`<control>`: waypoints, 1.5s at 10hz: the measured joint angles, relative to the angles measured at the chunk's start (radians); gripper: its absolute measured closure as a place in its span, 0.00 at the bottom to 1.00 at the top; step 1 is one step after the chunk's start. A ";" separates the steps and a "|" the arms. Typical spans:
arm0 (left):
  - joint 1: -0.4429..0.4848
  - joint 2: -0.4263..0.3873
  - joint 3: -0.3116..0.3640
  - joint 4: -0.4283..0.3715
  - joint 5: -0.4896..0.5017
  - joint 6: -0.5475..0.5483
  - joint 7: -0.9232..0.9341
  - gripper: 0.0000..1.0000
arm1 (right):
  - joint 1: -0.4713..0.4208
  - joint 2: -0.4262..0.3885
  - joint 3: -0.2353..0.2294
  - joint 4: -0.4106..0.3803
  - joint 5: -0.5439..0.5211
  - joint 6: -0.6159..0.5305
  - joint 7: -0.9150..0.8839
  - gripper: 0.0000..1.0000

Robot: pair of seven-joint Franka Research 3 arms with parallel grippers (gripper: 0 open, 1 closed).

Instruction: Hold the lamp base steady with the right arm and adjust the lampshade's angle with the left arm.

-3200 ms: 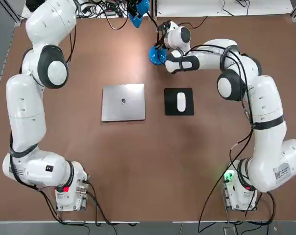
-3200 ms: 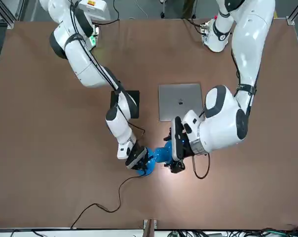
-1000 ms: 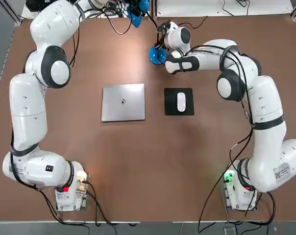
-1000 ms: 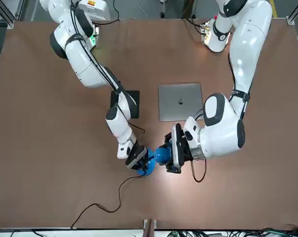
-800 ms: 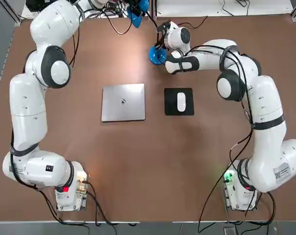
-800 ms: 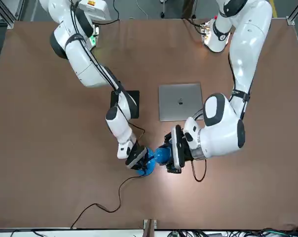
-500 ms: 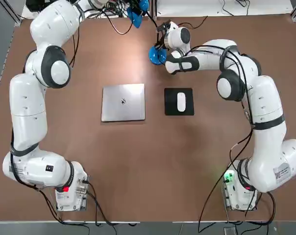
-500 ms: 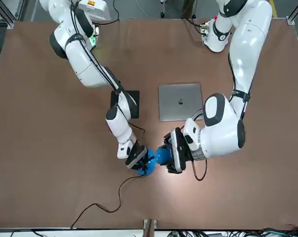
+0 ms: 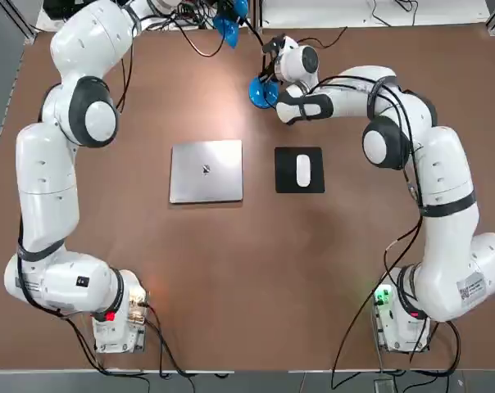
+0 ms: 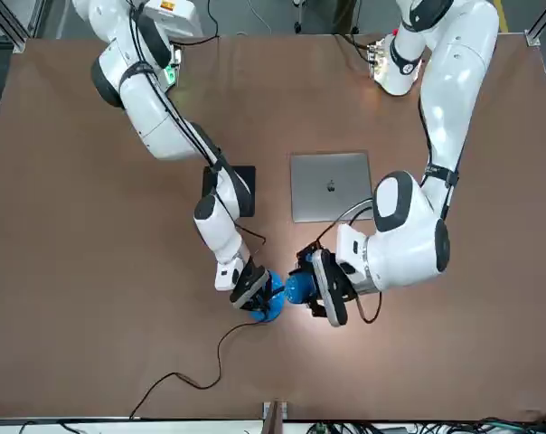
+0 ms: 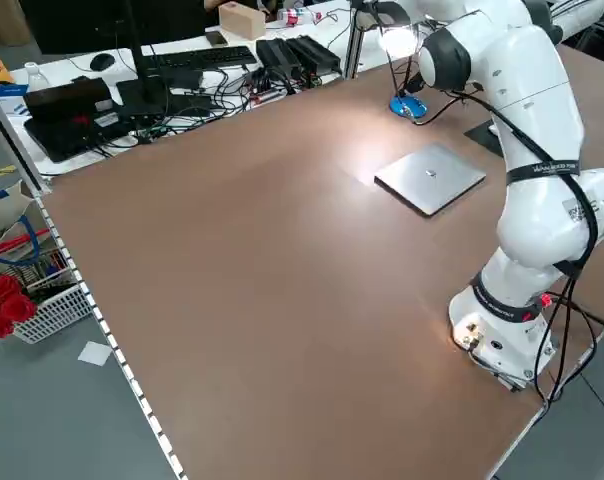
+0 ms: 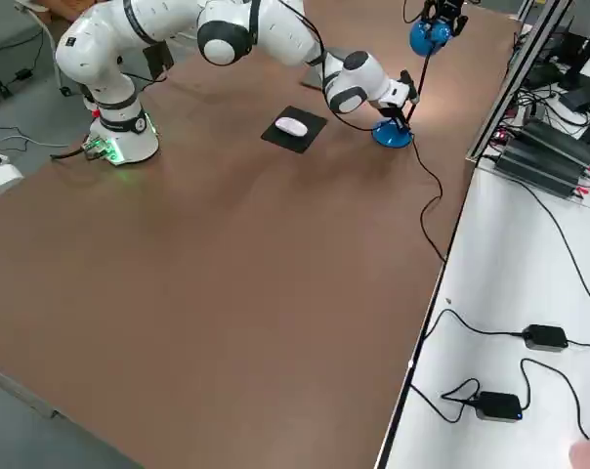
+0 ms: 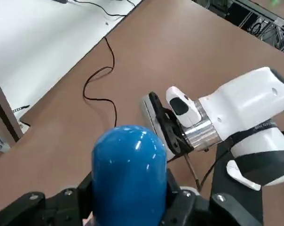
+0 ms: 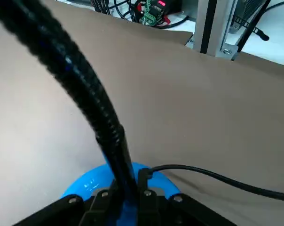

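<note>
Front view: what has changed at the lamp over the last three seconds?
The left hand, shut on the lampshade, has turned it almost in place and rotated its wrist. The right hand stays clamped at the base; laptop and mouse unmoved.

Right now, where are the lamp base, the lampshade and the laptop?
lamp base (image 12: 390, 136), right side view, disc's rim.
lampshade (image 13: 129, 165), left wrist view, blue outer shell.
laptop (image 9: 206, 170), top view, middle of closed lid.

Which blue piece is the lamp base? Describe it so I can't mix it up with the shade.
Start at the black mouse pad mid-table and go toward the far edge. The lamp base is the flat blue disc lying on the table at the right gripper. The lampshade is raised, clamped in the left gripper.
</note>
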 joint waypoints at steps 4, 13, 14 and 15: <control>0.000 0.000 0.000 0.000 -0.002 -0.006 -0.158 0.43 | 0.000 0.000 0.000 0.000 0.000 0.000 0.000 0.85; 0.009 0.004 0.004 0.000 -0.063 -0.083 -0.359 0.44 | 0.000 0.000 0.000 0.000 0.000 0.001 0.000 0.85; 0.010 0.004 0.004 0.000 -0.063 -0.083 -0.359 0.44 | 0.000 0.000 0.000 0.000 0.000 0.001 -0.001 0.85; 0.009 0.004 0.004 0.000 -0.063 -0.085 -0.363 0.44 | 0.000 0.000 0.000 0.000 0.000 0.001 -0.001 0.85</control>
